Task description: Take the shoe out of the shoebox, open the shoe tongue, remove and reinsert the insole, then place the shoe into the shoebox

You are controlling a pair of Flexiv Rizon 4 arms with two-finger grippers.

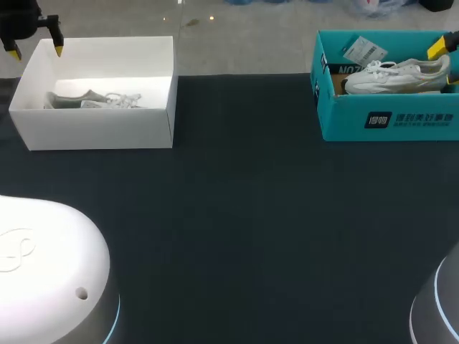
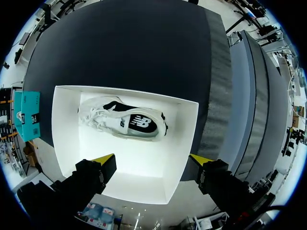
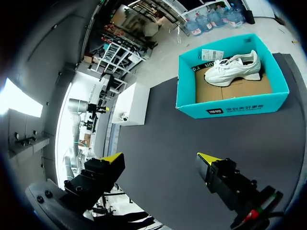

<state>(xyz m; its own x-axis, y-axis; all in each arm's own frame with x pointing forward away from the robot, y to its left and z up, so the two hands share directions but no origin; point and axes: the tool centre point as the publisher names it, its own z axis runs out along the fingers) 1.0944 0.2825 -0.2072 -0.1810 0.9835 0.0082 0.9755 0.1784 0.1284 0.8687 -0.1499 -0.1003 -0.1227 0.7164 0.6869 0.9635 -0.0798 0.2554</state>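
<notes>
Left tool [image 2: 152,159] hangs over the white shoebox [image 2: 67,129], fingers spread wide, nothing between them. A white-and-black sneaker [image 2: 127,120] lies on its side inside that box. Right tool [image 3: 160,157] is likewise wide and holds nothing. The teal shoebox [image 3: 235,109] ahead of it contains a white sneaker [image 3: 235,67]. Both boxes stand on the dark counter [image 1: 251,215], well apart.

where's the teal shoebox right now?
In the head view the teal shoebox sits at the far right corner of the table, a white shoe inside; the white box is across at the far left.
</notes>
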